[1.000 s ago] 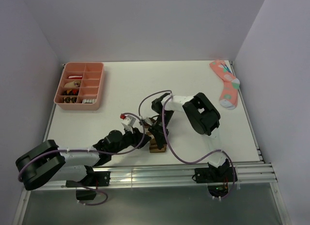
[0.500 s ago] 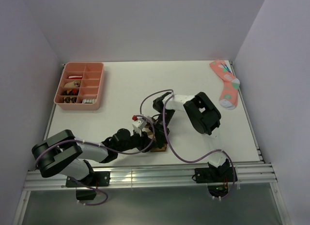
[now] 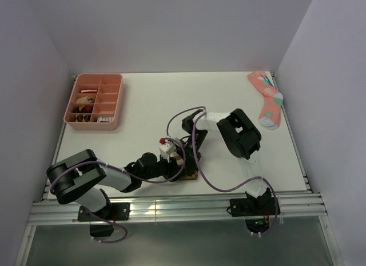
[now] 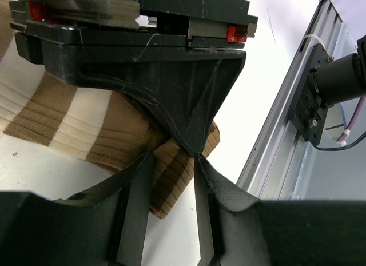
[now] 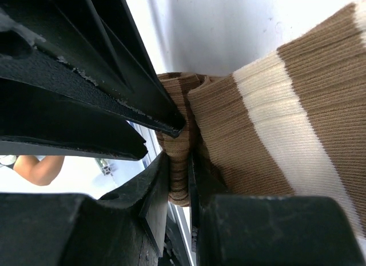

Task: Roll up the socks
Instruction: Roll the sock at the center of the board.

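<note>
- At the far left of the table (image 3: 148,100) we see a pink compartment tray (image 3: 98,75) with small items in some of its pockets, well apart from both arms.
- The left arm (image 3: 108,177) stretches low across the near edge towards the centre.
- The left gripper (image 4: 173,163) has its jaws partly closed. A bunched brown fold of the brown-and-tan striped sock (image 4: 86,117) lies loosely between and beyond them, with white table showing in the gap, so we read it as not held yet.
- The sock lies near the table's front edge, just inside the aluminium rail (image 4: 286,134). Its striped length spreads flat on the white surface to the left of the claw in the left wrist view, and its folded end rises between the fingers.
- The right gripper (image 5: 179,160) meets the left one tip to tip above the same fold. Its jaws are narrow and pinch a thin wad of brown fabric, and the tan stripe runs off to its right.
- At the far right a pink sock (image 3: 266,100) with coloured dots lies by the table's edge, well apart from both claws.
</note>
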Robot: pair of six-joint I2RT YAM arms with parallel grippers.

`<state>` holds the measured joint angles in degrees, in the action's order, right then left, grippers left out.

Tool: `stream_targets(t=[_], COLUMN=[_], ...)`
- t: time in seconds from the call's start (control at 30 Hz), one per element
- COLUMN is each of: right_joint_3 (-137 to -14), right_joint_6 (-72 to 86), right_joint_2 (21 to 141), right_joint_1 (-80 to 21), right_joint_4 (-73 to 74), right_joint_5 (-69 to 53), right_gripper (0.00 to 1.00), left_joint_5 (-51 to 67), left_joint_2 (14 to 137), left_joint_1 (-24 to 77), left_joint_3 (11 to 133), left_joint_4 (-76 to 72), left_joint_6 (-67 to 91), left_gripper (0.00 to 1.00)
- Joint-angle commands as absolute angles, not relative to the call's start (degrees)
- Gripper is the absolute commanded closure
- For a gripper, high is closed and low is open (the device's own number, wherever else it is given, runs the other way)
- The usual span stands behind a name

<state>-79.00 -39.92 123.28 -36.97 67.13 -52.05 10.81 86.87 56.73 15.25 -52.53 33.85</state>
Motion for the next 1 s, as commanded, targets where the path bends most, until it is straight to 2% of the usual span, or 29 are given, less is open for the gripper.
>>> stream_targets(t=[0.0, 0.73, 0.9, 0.97], right_joint_3=[-77.87, -75.32, -74.97, -74.36], right_joint_6=[-40.87, -39.82, -38.5, -37.54], right_joint_2=[122.17, 119.62, 119.09, 118.31], right_joint_1=[-36.3, -35.59, -35.33, -35.33], right_joint_4=[66.97, 64.34, 62.93, 61.27], right_joint_5=[-51.15, -49.57, -49.13, -48.0], right_gripper=[0.87, 0.87, 0.86, 0.85], left_joint_5=[10.46, 11.25, 10.72, 9.68], left_joint_2=[87.89, 89.21, 90.44, 90.44], left_joint_1=[57.39, 58.54, 59.06, 59.59], left_joint_3=[16.7, 17.58, 19.86, 21.08], left_joint_4=[-53.79, -50.98, -47.21, -44.31], left_joint_6=[32.26, 31.9, 31.99, 32.08], left_gripper=[0.6, 0.57, 0.62, 0.71])
